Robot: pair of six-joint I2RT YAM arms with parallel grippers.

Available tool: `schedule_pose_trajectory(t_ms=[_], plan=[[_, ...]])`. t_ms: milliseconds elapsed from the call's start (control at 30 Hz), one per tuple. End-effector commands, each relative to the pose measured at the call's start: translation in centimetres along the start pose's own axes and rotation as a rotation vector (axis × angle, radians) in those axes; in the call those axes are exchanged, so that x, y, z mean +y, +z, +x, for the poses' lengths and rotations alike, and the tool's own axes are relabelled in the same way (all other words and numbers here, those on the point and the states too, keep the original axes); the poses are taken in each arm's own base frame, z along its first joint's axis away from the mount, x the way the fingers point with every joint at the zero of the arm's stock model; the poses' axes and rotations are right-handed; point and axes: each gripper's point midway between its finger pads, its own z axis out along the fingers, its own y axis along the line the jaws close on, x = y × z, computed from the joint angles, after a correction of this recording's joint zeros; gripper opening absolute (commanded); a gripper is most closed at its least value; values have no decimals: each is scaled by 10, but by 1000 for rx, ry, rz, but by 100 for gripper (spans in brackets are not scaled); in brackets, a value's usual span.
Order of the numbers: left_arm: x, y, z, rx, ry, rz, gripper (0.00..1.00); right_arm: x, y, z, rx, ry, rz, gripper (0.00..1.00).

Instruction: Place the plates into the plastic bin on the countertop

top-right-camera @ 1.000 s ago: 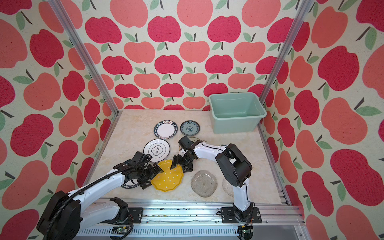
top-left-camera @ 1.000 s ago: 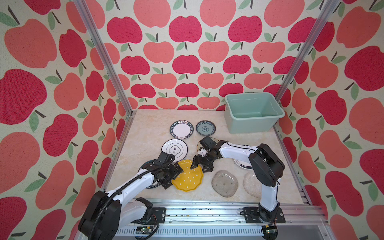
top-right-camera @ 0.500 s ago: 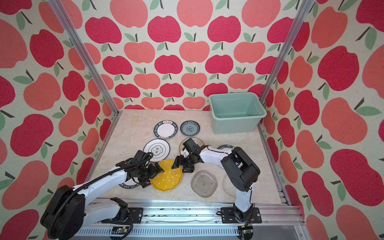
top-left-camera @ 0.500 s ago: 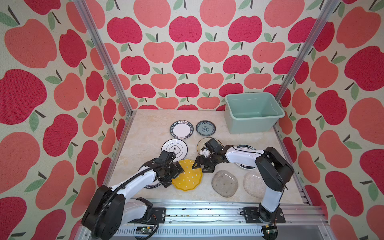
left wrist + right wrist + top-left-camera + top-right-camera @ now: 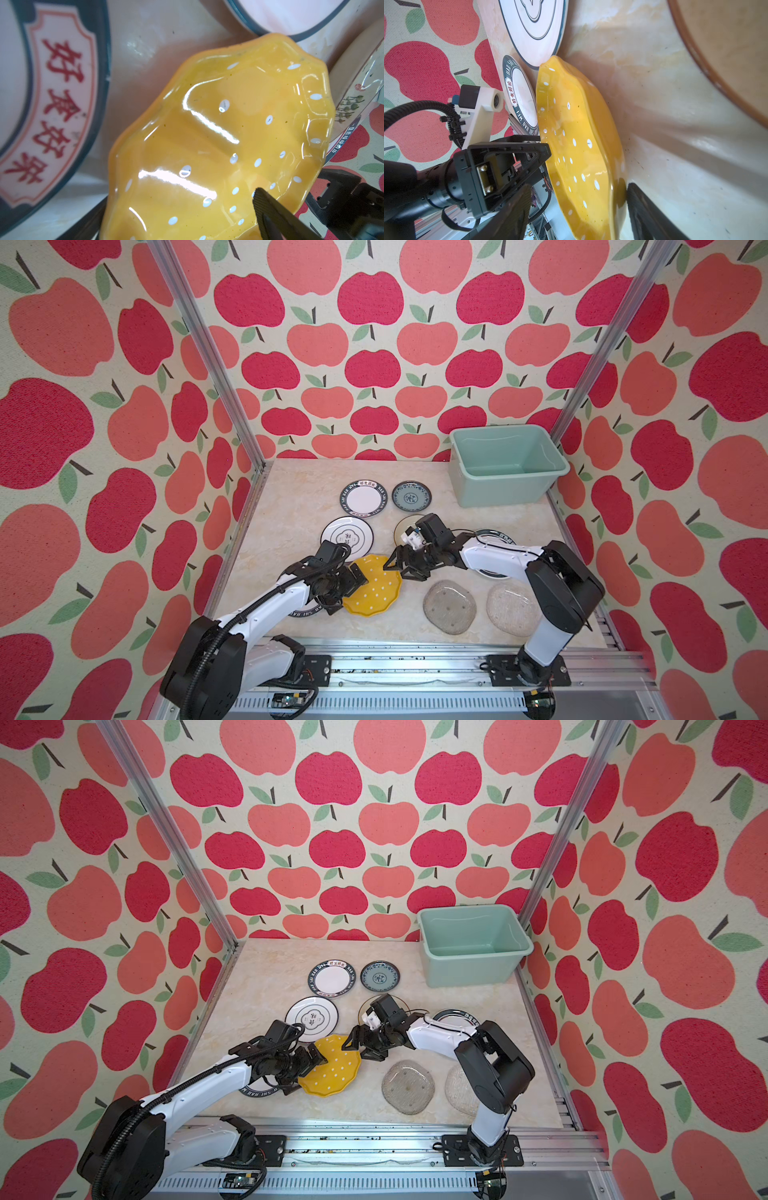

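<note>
Countertop: nine plates, one bin

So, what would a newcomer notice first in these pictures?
The red apple wallpaper on all three walls strikes first. Next, the yellow plate at the front middle of the countertop, with the left gripper and right gripper at opposite sides of its rim. The mint bin stands empty at the back right.
</note>
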Motion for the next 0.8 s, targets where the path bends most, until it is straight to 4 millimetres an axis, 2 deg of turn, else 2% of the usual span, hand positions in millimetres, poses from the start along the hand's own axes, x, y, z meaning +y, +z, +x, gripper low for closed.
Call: schedule_pose_trajectory(t_ms=[0, 333, 767], plan=[[-48, -12, -5, -16, 77, 189, 99, 44, 10, 20, 117, -61, -158, 74], [-57, -8, -4, -7, 88, 231, 99, 46, 11, 22, 99, -28, -206, 70], [-73, -13, 3, 11, 137, 300, 91, 23, 13, 29, 93, 56, -122, 69]])
